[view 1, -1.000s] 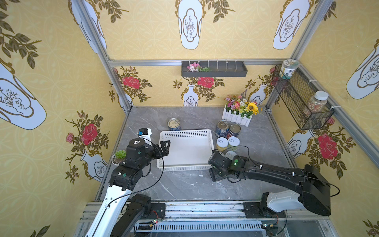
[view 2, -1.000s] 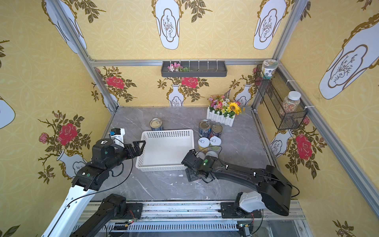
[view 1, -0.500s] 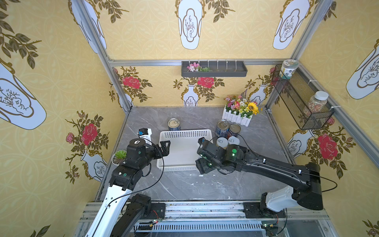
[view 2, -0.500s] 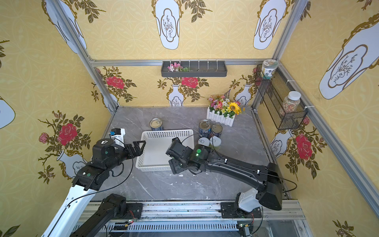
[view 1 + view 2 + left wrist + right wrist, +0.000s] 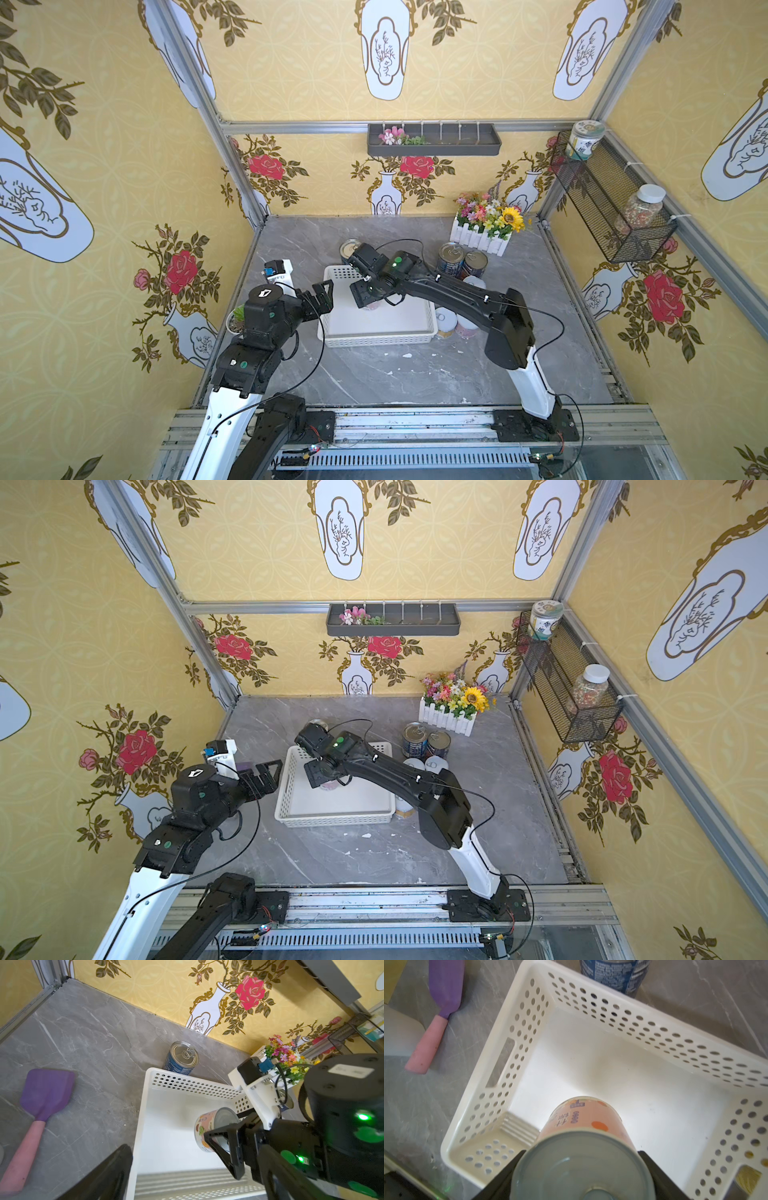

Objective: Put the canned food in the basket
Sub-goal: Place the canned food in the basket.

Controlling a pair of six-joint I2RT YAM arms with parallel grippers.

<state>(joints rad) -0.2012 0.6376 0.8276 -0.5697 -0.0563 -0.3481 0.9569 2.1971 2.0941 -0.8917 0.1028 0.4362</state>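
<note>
Over the grey worktop [image 5: 374, 374], the right pincer [image 5: 580, 1167] pinches 1 pink can [image 5: 583, 1120] by its sides over the basket [image 5: 529, 1022], seemingly for upright release. The left pincer [image 5: 320, 295] hangs spread at the basket's 9 o'clock.

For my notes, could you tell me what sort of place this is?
Likely a mock home corner built for robot trials: floral wallpaper on an aluminium frame, arms bolted to a base rail.

The basket [image 5: 529, 1028] is white, its walls dotted with rows of holes. The pink can [image 5: 583, 1122] has orange spots and a pale grey lid; the blue can [image 5: 180, 1064] a silver one. The spatula [image 5: 44, 1093] is purple with a pink handle. The counter [image 5: 415, 374] is grey, white-veined marble.
</note>
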